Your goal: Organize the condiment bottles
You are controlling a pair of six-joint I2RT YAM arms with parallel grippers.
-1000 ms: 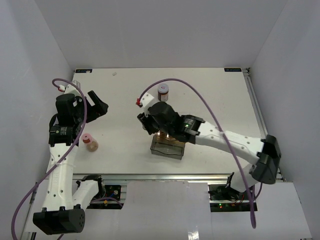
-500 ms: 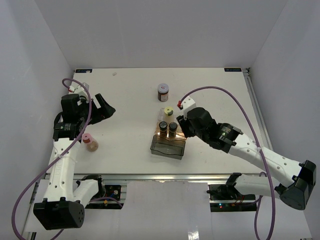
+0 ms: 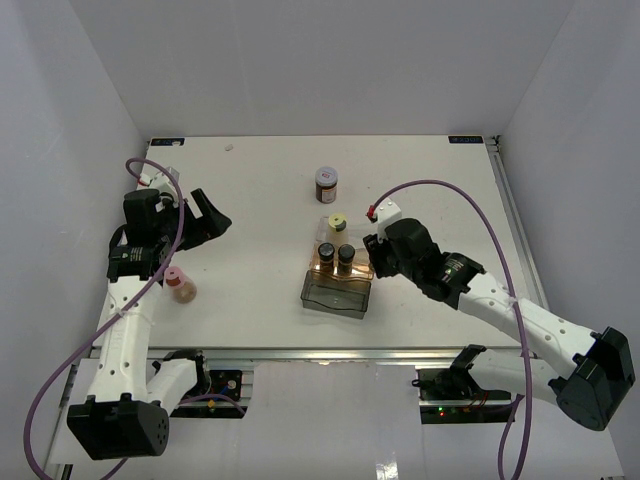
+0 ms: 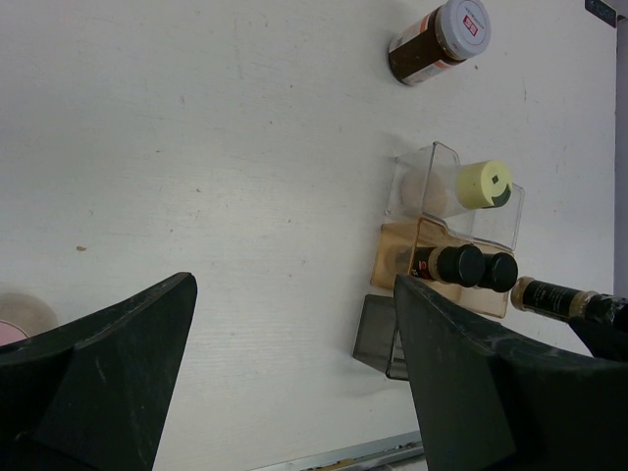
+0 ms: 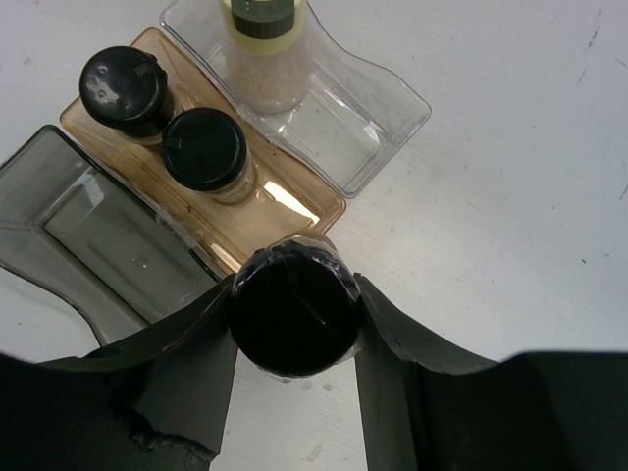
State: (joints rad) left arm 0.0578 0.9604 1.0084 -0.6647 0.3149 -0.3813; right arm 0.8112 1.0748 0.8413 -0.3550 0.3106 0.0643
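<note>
**Top view.** The left jaws stand wide open above the left part of the white surface (image 3: 250,170). A pink-capped jar (image 3: 178,284) stands near them, on the side toward the arm's base. A white-capped jar (image 3: 326,181) stands well off to their right. The right jaws are closed at the right end of an amber tray (image 3: 335,270). What they grip is hard to make out from this height. To the left of those jaws, two black-capped jars (image 3: 326,250) stand together in the amber tray. A clear tray (image 3: 350,230) lies against its far side and holds a yellow-capped jar (image 3: 337,222). A smoky tray (image 3: 336,295) lies against its near side.

**Left wrist view.** Two dark fingers (image 4: 108,343) are spread far apart, with nothing but bare surface between them. The three trays lie ahead of the right-hand finger, and the yellow-capped jar (image 4: 484,183) and the two black-capped jars (image 4: 459,265) stand upright in them. The white-capped jar (image 4: 442,29) stands farther ahead of the jaws, apart from the trays and showing a red label on its cap. A sliver of the pink cap shows beside the left-hand finger.

**Right wrist view.** The right jaws are clamped on the black cap of the held jar (image 5: 294,309), one finger on each side. The jar hangs at the end of the amber tray (image 5: 294,201). Just ahead of the jaws, the two black-capped jars (image 5: 204,147) touch each other in that tray. Farther ahead, the yellow-capped jar (image 5: 265,49) stands in the clear tray (image 5: 343,128). The smoky tray (image 5: 88,235) lies to the left of the jaws.
</note>
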